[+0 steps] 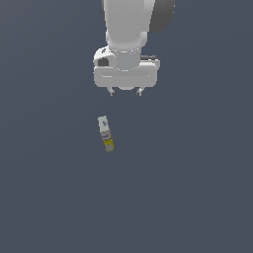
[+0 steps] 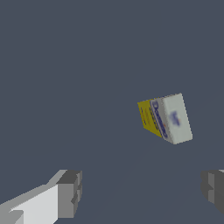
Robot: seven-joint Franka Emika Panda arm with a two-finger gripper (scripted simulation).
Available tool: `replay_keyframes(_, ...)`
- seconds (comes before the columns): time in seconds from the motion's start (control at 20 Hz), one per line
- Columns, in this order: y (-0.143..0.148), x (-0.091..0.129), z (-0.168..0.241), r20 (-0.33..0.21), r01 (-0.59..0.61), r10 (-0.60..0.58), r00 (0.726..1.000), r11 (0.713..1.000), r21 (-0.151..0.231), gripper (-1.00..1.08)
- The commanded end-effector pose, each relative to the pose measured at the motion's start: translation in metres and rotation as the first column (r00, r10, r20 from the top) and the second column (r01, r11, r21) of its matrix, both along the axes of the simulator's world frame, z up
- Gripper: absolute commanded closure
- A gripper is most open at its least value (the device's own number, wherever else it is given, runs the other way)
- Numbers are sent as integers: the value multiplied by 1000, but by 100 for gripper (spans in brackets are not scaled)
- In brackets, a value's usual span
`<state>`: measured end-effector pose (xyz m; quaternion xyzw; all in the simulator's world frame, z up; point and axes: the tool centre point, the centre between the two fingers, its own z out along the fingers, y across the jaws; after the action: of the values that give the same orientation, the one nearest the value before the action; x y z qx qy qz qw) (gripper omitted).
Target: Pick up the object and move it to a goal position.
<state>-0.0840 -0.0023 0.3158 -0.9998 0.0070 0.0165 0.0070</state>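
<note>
The object (image 1: 105, 133) is a small rectangular box with a white upper part, a tiny bluish mark, a yellow band and a greyish end. It rests on the dark grey surface, slightly tilted, below the gripper in the exterior view and a little toward that view's left. In the wrist view the object (image 2: 166, 118) shows foreshortened, white face and yellow band visible. My gripper (image 1: 125, 92) is open and empty, clear of the object. Its two fingers (image 2: 69, 193) show wide apart in the wrist view.
The white arm (image 1: 131, 29) comes down from the top of the exterior view. A plain dark grey surface (image 1: 197, 188) fills the scene. No other objects or goal marker show.
</note>
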Motion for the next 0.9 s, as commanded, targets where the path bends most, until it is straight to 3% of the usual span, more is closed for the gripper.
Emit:
replay_keyframes(0.0, 0, 0, 0, 0, 0, 0, 1000, 1000, 0, -92)
replay_keyframes(0.85, -20, -3, 3, 3, 6, -6, 1000, 1000, 15, -92)
